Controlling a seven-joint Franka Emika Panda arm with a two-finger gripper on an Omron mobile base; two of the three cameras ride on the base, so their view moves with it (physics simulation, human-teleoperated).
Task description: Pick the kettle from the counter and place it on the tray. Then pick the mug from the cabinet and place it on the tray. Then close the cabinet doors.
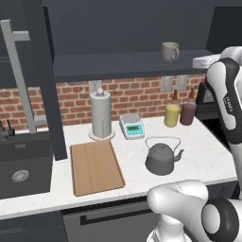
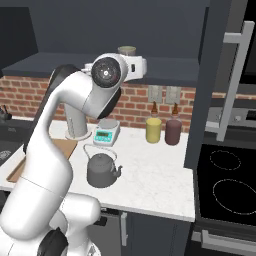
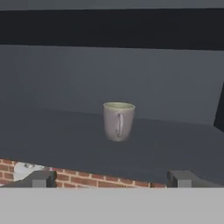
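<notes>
Up on the dark cabinet (image 1: 127, 64) shelf stands the mug (image 3: 118, 120), upright, handle facing the hand camera, and the gripper (image 3: 112, 178) hangs level with it, well short, fingers spread wide and empty. Down on the counter (image 1: 203, 156) the kettle (image 1: 162, 158) sits near the front edge, just right of the wooden tray (image 1: 94, 166), not touching it. One cabinet door (image 2: 212, 75) stands swung open at the counter's right end.
</notes>
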